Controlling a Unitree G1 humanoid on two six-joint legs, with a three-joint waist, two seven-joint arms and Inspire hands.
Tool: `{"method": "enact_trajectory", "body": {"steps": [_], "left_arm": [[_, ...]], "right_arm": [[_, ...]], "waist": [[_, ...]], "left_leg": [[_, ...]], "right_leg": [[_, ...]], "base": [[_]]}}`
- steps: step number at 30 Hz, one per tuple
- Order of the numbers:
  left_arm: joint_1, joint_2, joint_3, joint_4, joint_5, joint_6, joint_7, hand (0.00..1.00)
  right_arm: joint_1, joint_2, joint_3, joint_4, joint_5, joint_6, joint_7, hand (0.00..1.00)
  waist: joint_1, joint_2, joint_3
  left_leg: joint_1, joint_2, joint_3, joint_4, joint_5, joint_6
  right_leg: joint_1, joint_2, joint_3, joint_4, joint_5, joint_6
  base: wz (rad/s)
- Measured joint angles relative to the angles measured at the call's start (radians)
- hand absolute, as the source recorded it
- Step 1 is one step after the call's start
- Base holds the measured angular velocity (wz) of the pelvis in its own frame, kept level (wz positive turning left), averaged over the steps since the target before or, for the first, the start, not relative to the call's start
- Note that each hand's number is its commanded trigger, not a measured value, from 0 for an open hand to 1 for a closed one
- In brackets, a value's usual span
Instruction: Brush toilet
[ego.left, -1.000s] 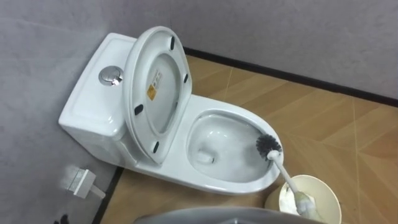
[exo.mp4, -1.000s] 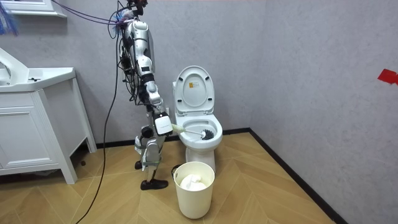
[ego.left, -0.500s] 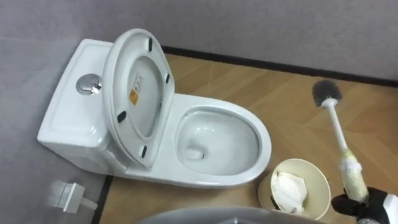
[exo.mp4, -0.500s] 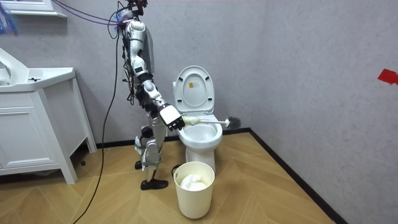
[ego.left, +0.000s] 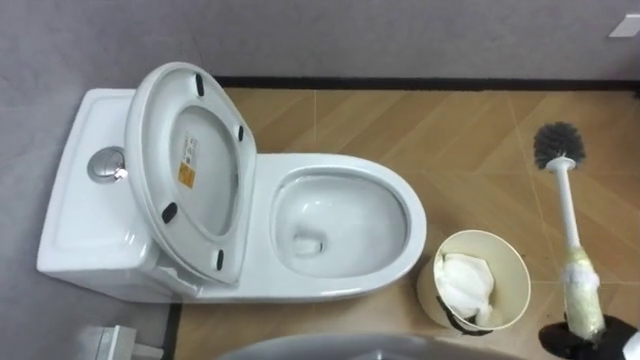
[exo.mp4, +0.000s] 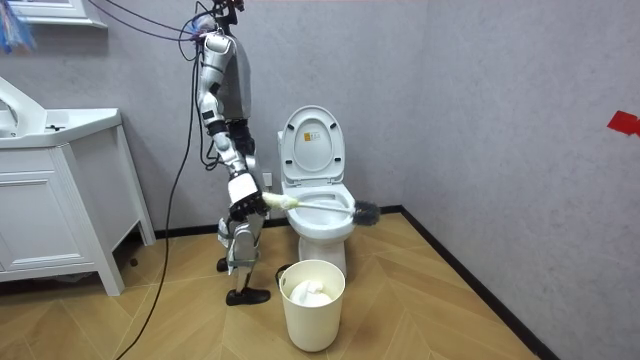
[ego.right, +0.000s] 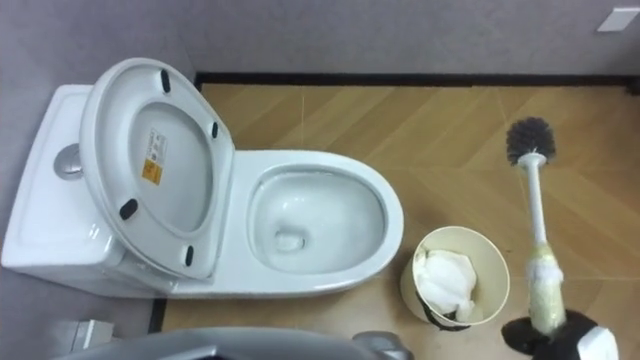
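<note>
Toilet (ego.left: 415, 225) seen from above, with the seat and lid (ego.left: 190, 170) raised against the cistern (ego.left: 70, 215) so that the bowl is left open for brushing. The robot is shown in the room view standing beside the toilet, on that view's left. The toilet brush (ego.left: 566, 210) is gripped at its pale lower handle by the right hand (ego.left: 612, 340), whose fingers are curled round it. The shaft is pointed away from the robot and the dark bristle head is held over the wooden floor (ego.left: 450, 130), well to the right of the bowl and beyond the waste bin (ego.left: 522, 285) — a position judged to be outside the working stroke, since no bristle is touching porcelain. A bin set just beside the bowl's front is within easy reach; crumpled white paper (ego.left: 462, 285) is held in it. Inside the bowl, only a shallow pool at the drain (ego.left: 308, 242) can be made out — brushing is judged not yet finished.
</note>
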Motion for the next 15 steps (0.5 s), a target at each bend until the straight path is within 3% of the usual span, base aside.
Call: {"method": "enact_trajectory", "body": {"steps": [12, 13, 15], "left_arm": [[-0.018, -0.003, -0.042, -0.001, -0.007, 0.029, -0.040, 0.00], [-0.020, -0.003, -0.044, -0.001, -0.007, 0.031, -0.040, 0.00], [-0.032, -0.003, -0.044, -0.003, -0.006, 0.042, -0.041, 0.00]], "right_arm": [[-0.030, 0.002, 0.073, 0.083, -0.036, 0.066, 0.045, 1.00], [-0.035, 0.002, 0.078, 0.083, -0.037, 0.071, 0.051, 0.62], [-0.058, 0.002, 0.099, 0.083, -0.037, 0.083, 0.066, 0.00]], "waist": [[0.004, -0.006, 0.0039], [0.004, -0.005, 0.0042], [0.006, -0.004, 0.0048]], "left_leg": [[0.007, 0.000, 0.000, -0.005, 0.000, -0.001], [0.007, 0.001, 0.000, -0.007, -0.001, -0.001], [0.008, 0.002, 0.000, -0.015, -0.002, -0.002]], "right_leg": [[0.006, 0.001, -0.002, -0.001, 0.003, 0.003], [0.006, 0.001, -0.002, -0.001, 0.004, 0.003], [0.006, 0.004, -0.003, -0.002, 0.007, 0.003]], "base": [[0.01], [0.00], [0.00]]}}
